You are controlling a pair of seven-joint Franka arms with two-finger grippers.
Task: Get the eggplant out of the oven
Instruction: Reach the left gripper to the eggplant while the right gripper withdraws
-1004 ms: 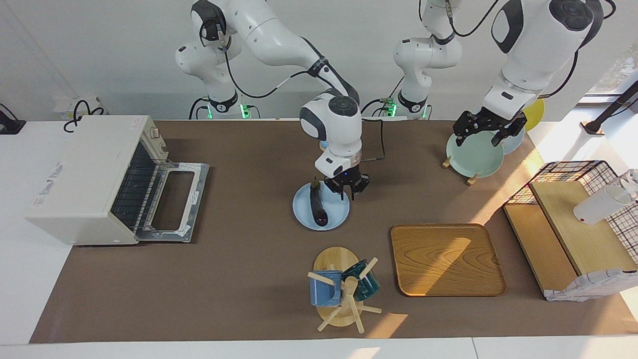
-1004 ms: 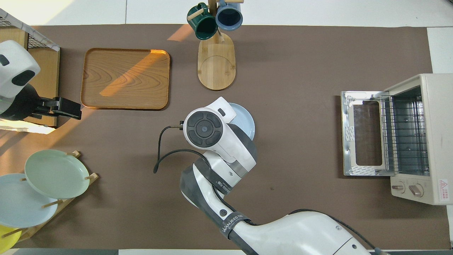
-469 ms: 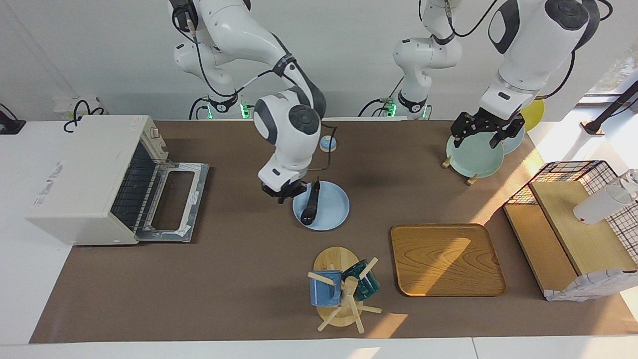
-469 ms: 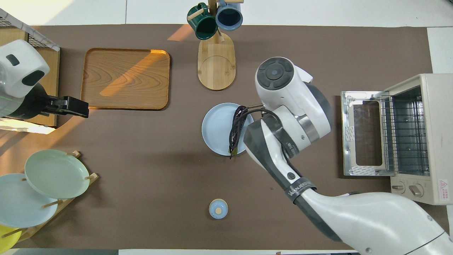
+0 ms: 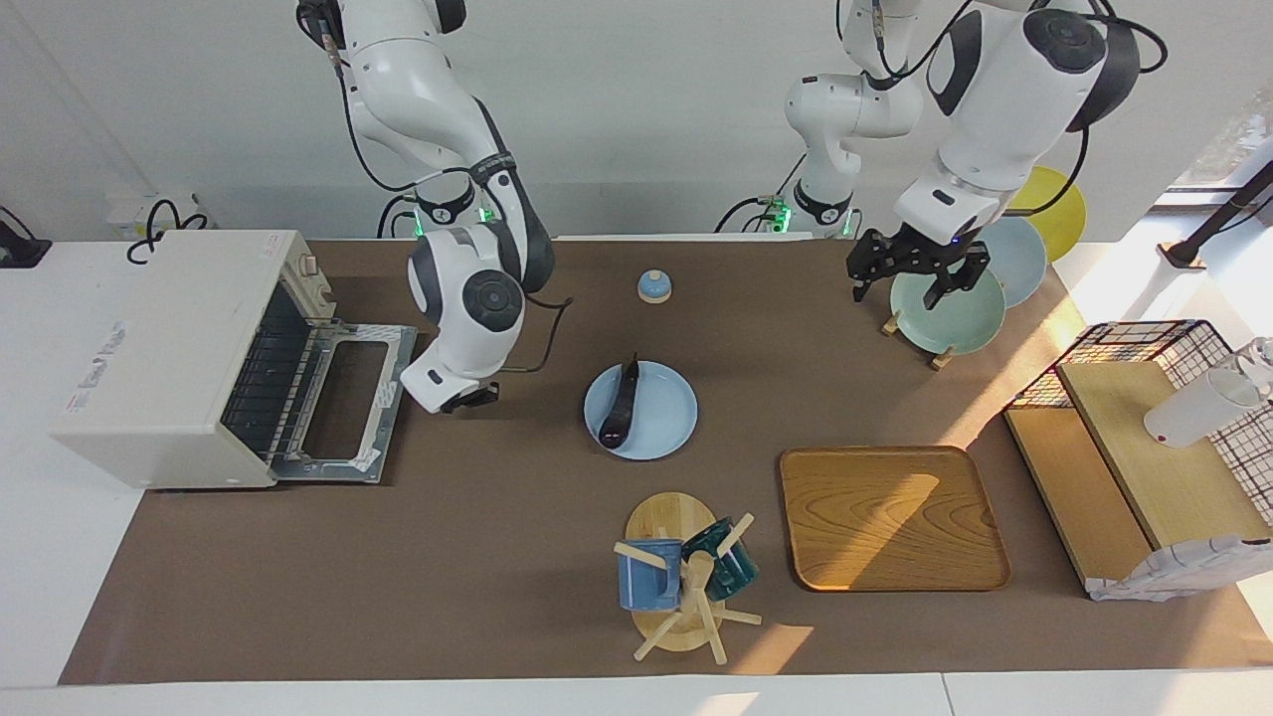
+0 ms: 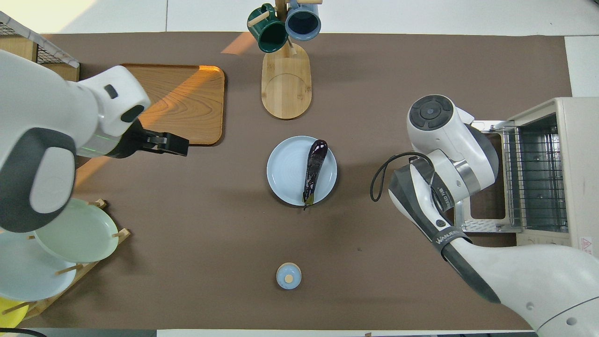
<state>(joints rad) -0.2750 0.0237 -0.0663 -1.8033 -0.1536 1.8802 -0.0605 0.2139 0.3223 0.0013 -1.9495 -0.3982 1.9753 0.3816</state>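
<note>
The dark purple eggplant [image 5: 618, 404] lies on a light blue plate [image 5: 664, 413] in the middle of the table, outside the oven; it also shows in the overhead view [image 6: 314, 169]. The cream-white oven [image 5: 164, 348] stands at the right arm's end with its door [image 5: 343, 403] dropped open and only the bare wire rack [image 6: 536, 178] showing inside. My right gripper [image 5: 469, 400] hangs low between the open door and the plate, holding nothing. My left gripper [image 5: 896, 290] is open and empty high over the near edge of the wooden tray.
A wooden mug stand [image 5: 668, 517] with a blue and a green mug is farther from the robots than the plate. A wooden tray [image 5: 890, 517] lies beside it. A small blue knob-topped lid [image 5: 654, 286] sits nearer the robots. A wire basket shelf [image 5: 1144, 438] stands at the left arm's end.
My right gripper has left the plate and swung toward the oven door, leaving the eggplant lying on the plate. My left gripper has shifted a little toward the table's middle.
</note>
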